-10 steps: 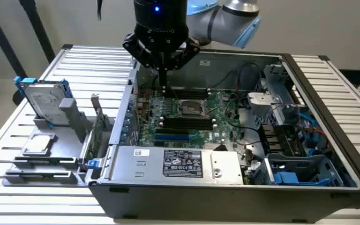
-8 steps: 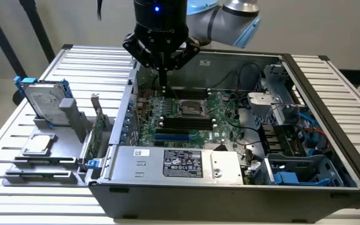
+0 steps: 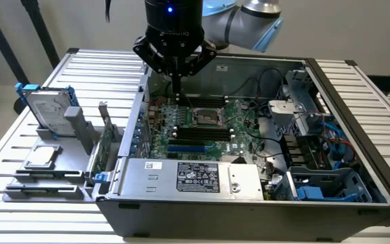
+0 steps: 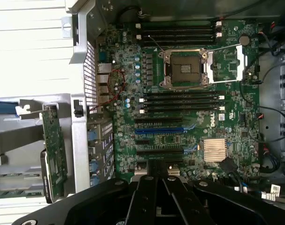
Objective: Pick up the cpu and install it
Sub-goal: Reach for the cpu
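**Inspector:** Largest items first. What carries the work?

**Assessor:** A slatted bench (image 3: 8,147). On it the open case (image 3: 249,216) lies with its open side up, so the board (image 3: 202,129) faces the fingers (image 3: 176,90) hanging over it.

**Inspector:** Where are the parts staged?

**Assessor:** On a grey rack (image 3: 78,127) outside the case wall, well apart from the fingers, toward the exterior view's left. It stands the drive (image 3: 46,108) and the card (image 3: 104,142) on edge. I judge that is so each can be taken from above.

**Inspector:** The socket?

**Assessor:** The socket (image 4: 185,69) sits below the fingers and a little ahead of them. Its clamp frame is swung aside and the seat looks bare. I judge it has been left open to receive the chip.

**Inspector:** And the cpu?

**Assessor:** The cpu (image 3: 40,156) lies flat on the rack with its metal top up, just beside the foot of the drive. It is far from the fingers and nothing touches it. It is not picked up and not installed.

**Inspector:** Condition of the fingers?

**Assessor:** Closed together, pointing straight down, with nothing between them. They hang above the board inside the case, not over the rack.
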